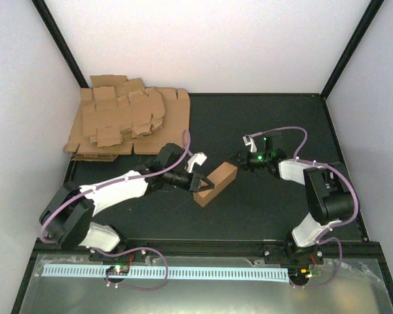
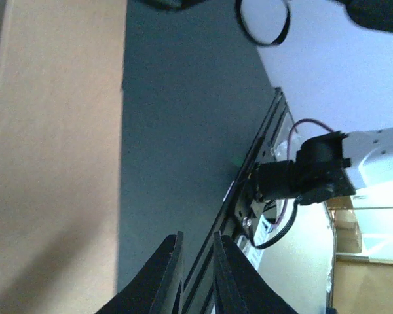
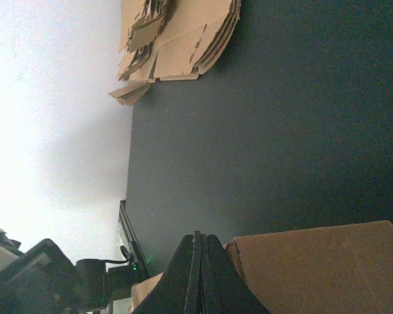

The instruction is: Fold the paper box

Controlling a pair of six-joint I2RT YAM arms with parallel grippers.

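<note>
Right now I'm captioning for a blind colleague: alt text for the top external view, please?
A brown paper box lies on the black table, the left arm's fingers at its near-left end and the right arm's fingers at its far-right corner. A pile of flat cardboard sheets sits in the far left corner.

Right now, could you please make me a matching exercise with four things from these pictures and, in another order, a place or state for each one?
Things:
1. paper box
2. pile of cardboard sheets
3. left gripper
4. right gripper

Places or states:
A. shut tight
B. at the far left corner of the table
C. slightly open, with nothing between
D. in the middle of the table, between the two arms

Pairs: 1-D, 2-B, 3-C, 4-A.
</note>
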